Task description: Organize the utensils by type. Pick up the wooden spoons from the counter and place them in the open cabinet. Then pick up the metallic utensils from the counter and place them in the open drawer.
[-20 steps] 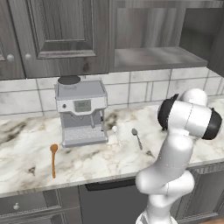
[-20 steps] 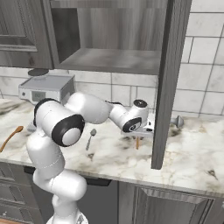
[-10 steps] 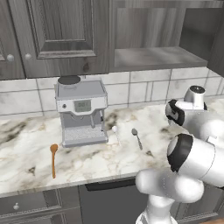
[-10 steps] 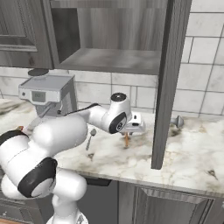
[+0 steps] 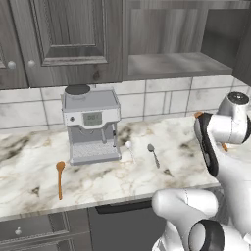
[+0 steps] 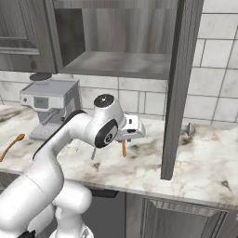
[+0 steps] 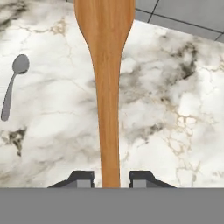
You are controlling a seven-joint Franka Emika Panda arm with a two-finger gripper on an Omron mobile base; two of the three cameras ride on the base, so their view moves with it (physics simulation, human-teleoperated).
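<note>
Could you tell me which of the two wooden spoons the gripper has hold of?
The wooden spoon between the gripper fingertips, right of the grey metal spoon; the other wooden spoon lies left of the coffee machine.

White tiled wall [image 5: 162,100] with grey grout runs behind the worktop. At 10 o'clock in the left base view hangs a dark panelled wall cupboard [image 5: 63,39] with small round knobs. A grey coffee machine [image 5: 92,125] stands against the tiles at 9 o'clock. Dark base units [image 6: 186,218] sit below, at 5 o'clock in the right base view. Light is even and soft.
</note>
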